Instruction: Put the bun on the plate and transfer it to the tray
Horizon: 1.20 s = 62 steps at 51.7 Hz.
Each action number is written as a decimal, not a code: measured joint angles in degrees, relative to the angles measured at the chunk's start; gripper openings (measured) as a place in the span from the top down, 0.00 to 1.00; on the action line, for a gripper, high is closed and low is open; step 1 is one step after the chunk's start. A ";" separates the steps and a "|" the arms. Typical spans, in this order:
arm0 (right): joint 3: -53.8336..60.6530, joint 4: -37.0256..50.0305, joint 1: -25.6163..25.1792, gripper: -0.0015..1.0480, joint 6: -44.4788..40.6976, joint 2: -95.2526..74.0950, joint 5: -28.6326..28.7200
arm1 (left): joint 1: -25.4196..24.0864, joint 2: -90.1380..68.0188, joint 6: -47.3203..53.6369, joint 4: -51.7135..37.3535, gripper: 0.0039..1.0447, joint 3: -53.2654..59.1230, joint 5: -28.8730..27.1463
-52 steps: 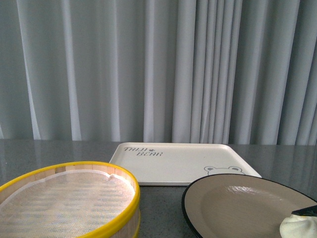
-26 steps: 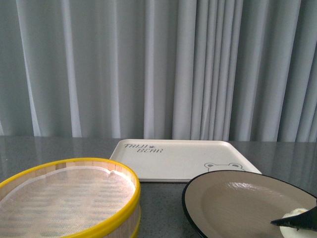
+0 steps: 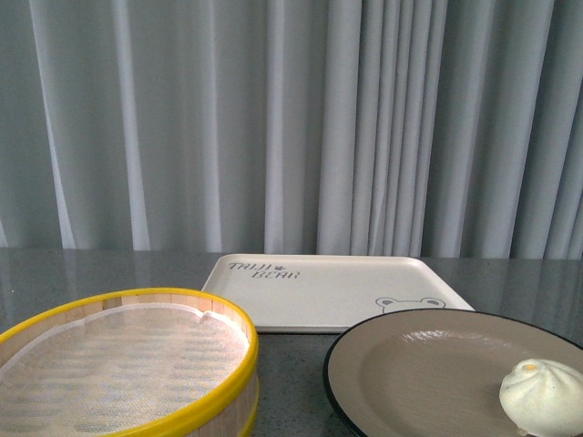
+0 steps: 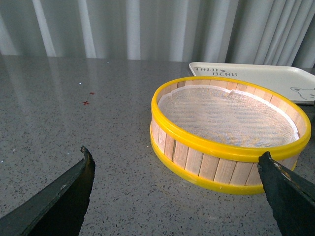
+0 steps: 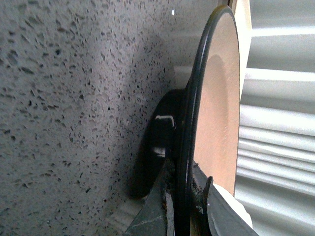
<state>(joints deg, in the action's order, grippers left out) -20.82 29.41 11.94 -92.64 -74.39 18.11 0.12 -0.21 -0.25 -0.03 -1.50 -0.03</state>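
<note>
The white pleated bun (image 3: pixel 544 398) sits on the near right part of the taupe, black-rimmed plate (image 3: pixel 419 373) at the front view's lower right. Behind it lies the cream tray (image 3: pixel 332 291) with its bear drawing. No gripper shows in the front view. In the right wrist view my right gripper (image 5: pixel 183 196) is shut on the plate's rim (image 5: pixel 197 98), seen edge-on. A sliver of the bun (image 5: pixel 234 209) shows beside one finger. My left gripper (image 4: pixel 176 157) is open over the table, close to the steamer basket, with nothing between its fingers.
A yellow-rimmed wooden steamer basket (image 3: pixel 118 364) with a mesh liner stands at the front left, next to the plate. Grey curtains close the back. The speckled grey table (image 4: pixel 74 108) stretches beyond the basket (image 4: pixel 226 123), and the tray (image 4: pixel 256 78) lies behind it.
A dark finger near the bun has left the front view. The bun now shows whole on the plate. The plate's edge has shifted slightly left and up.
</note>
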 joint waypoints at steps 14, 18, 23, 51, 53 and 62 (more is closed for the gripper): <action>-1.36 2.05 -1.60 0.97 -0.44 2.40 2.01 | 0.00 0.00 0.00 0.00 0.06 0.00 0.00; -4.00 2.12 -3.04 0.97 0.52 2.29 2.36 | 0.00 0.00 0.00 0.00 0.06 0.00 0.00; -8.13 0.39 -4.96 0.97 1.81 1.90 3.61 | 0.00 0.00 0.00 0.00 0.06 0.00 0.00; -35.65 -12.90 -14.86 0.97 -4.68 -19.89 12.66 | 0.00 0.00 0.00 0.00 0.06 0.00 0.00; -38.69 -14.58 -14.86 0.97 -5.29 -22.62 12.96 | 0.00 0.00 0.00 0.00 0.06 0.00 0.00; -47.01 -17.46 -14.03 0.97 -7.45 -30.73 13.68 | 0.00 0.00 0.00 0.00 0.06 0.00 0.00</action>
<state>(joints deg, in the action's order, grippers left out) -67.83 11.94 -2.09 -100.09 -105.12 31.79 0.12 -0.21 -0.25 -0.03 -1.50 -0.03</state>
